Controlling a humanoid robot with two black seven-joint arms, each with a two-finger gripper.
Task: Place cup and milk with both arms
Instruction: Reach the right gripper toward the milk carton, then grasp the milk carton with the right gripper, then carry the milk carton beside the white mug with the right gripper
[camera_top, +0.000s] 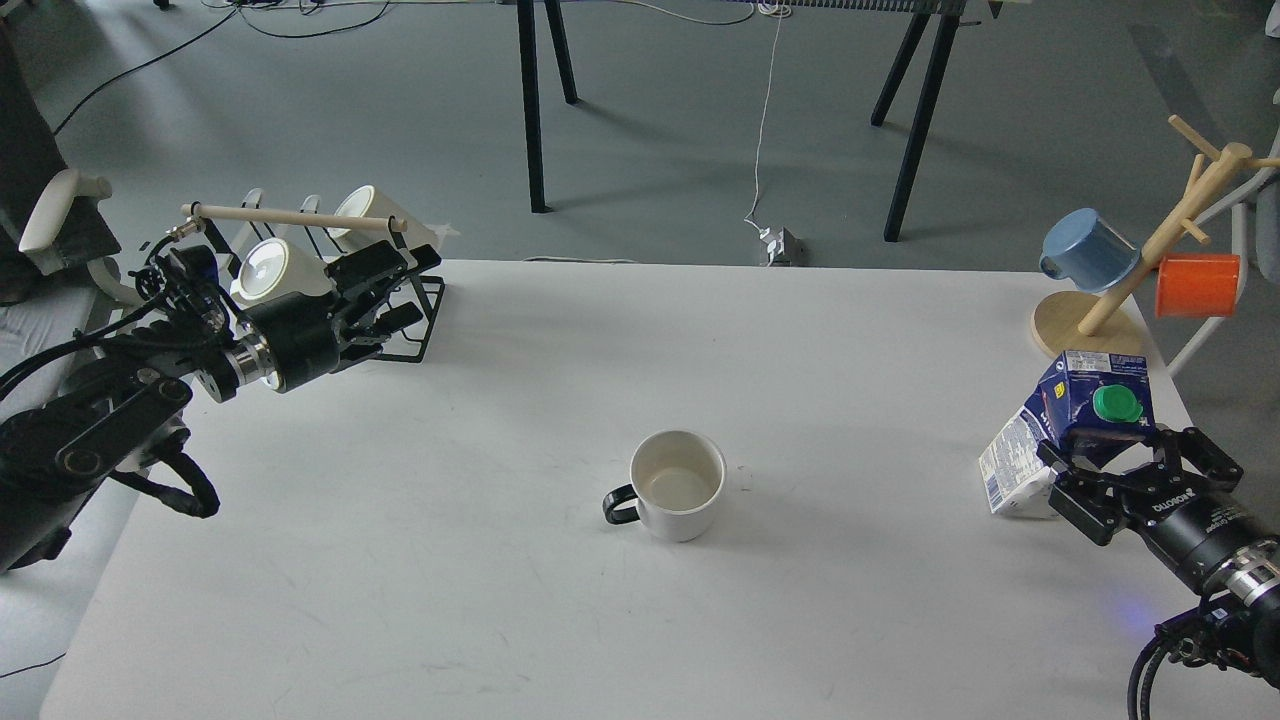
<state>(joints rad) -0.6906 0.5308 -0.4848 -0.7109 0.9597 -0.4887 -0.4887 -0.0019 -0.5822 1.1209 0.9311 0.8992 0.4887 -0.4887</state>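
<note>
The cup (678, 485), a squat white mug with a black loop handle on its left, stands upright at the table's middle, apart from both grippers. The milk (1085, 395), a dark-blue and white carton with a green cap (1117, 403), stands tilted near the right edge. My right gripper (1122, 458) is open, with its fingers on either side of the carton's lower part, which it partly hides. My left gripper (398, 290) is open and empty at the far left, in front of the black rack.
A black wire rack (410, 330) with a wooden bar and two cream mugs (270, 268) stands at the back left corner. A wooden mug tree (1090, 330) with a blue cup (1085, 250) and an orange cup (1197, 285) stands behind the milk.
</note>
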